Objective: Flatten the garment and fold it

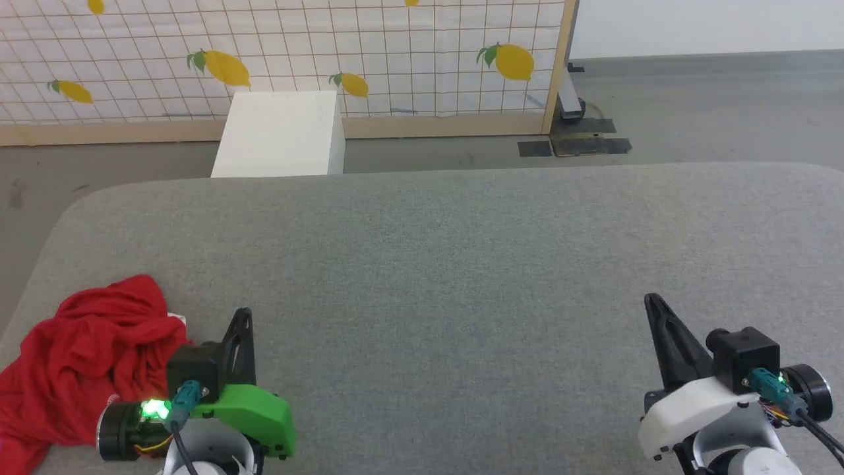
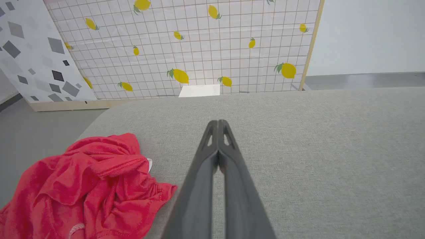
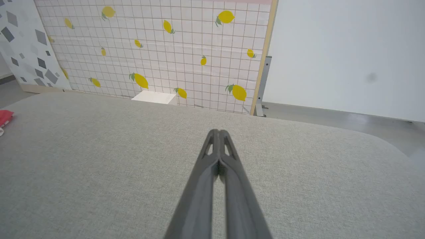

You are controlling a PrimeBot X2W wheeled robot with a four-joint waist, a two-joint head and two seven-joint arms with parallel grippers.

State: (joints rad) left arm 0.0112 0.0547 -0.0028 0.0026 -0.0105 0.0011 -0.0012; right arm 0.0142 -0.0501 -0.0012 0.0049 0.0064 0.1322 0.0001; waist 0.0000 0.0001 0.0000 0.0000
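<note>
The garment (image 1: 86,356) is a crumpled red heap at the near left corner of the grey table (image 1: 461,264), with a bit of white showing at its right edge. In the left wrist view the garment (image 2: 89,189) lies to the left of the fingers. My left gripper (image 1: 242,316) is shut and empty, just right of the heap, fingertips together (image 2: 218,123). My right gripper (image 1: 653,302) is also shut and empty, far to the right over bare cloth (image 3: 218,132). A sliver of the garment (image 3: 5,117) shows at the left edge of the right wrist view.
A white box (image 1: 280,135) stands on the floor beyond the table's far edge. Behind it is a lemon-print grid panel (image 1: 395,53) with a wooden frame. A metal post base (image 1: 570,109) sits on the floor at the far right.
</note>
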